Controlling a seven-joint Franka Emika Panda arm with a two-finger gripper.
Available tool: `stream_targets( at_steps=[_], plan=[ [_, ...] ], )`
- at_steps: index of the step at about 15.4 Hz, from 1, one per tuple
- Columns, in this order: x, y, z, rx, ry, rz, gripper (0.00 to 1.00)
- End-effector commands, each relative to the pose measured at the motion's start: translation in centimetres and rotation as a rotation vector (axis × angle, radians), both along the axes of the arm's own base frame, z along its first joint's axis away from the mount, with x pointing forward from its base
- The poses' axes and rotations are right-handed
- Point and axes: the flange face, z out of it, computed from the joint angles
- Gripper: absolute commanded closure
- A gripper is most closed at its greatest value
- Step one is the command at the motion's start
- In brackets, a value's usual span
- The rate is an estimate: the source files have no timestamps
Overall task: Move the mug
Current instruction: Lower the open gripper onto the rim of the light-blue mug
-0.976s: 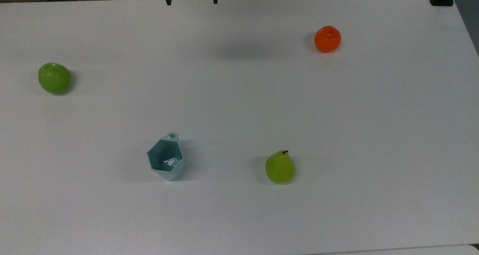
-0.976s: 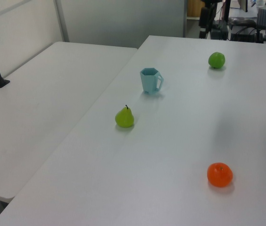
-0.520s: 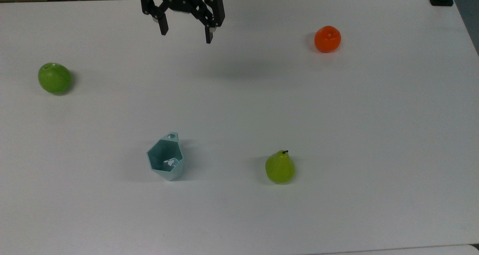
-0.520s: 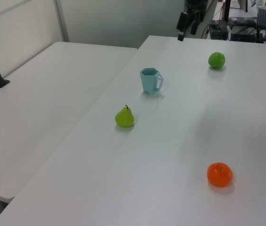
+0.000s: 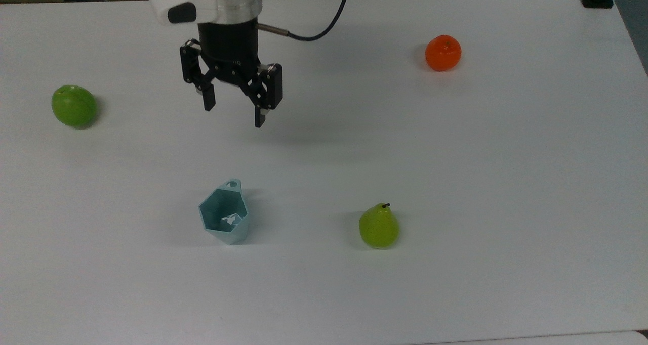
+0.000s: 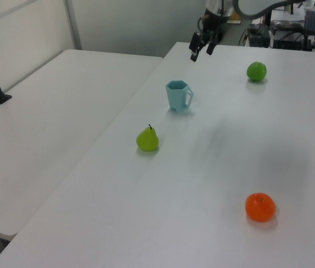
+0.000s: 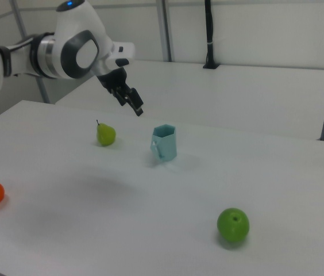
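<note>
Now: your gripper (image 5: 234,115) hangs above tabletop (image 5: 455,183), jaws apart, gripping nothing. Mug (image 5: 224,212) stands upright at gripper's 6 o'clock in top view, well apart; pear (image 5: 378,226) at mug's 3 o'clock.

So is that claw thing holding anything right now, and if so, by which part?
No, nothing is held. The gripper hangs open in the air above the table, with empty space between its fingers. The mug stands untouched on the table.
</note>
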Motion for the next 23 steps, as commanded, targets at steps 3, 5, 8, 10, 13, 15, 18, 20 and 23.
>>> stream_targets(
  at_steps=[3, 5, 8, 10, 13, 15, 18, 20, 23],
  plan=[
    [2.2, 0.3, -5.4, -0.089, -0.008, 0.046, 0.3],
    [2.8, 0.4, -7.2, -0.097, -0.015, 0.055, 0.34],
    [3.4, 0.4, -9.4, -0.113, -0.007, 0.068, 0.34],
    [3.7, 0.5, -10.4, -0.121, -0.013, 0.077, 0.34],
    [4.0, 0.5, -12.1, -0.141, 0.004, 0.09, 0.34],
    [4.1, 0.4, -12.7, -0.161, 0.008, 0.101, 0.34],
    [4.5, 0.4, -14.0, -0.16, -0.002, 0.107, 0.33],
    [4.6, 0.5, -15.0, -0.173, 0.009, 0.116, 0.33],
    [4.8, 0.5, -16.2, -0.185, 0.024, 0.123, 0.33]
  ],
)
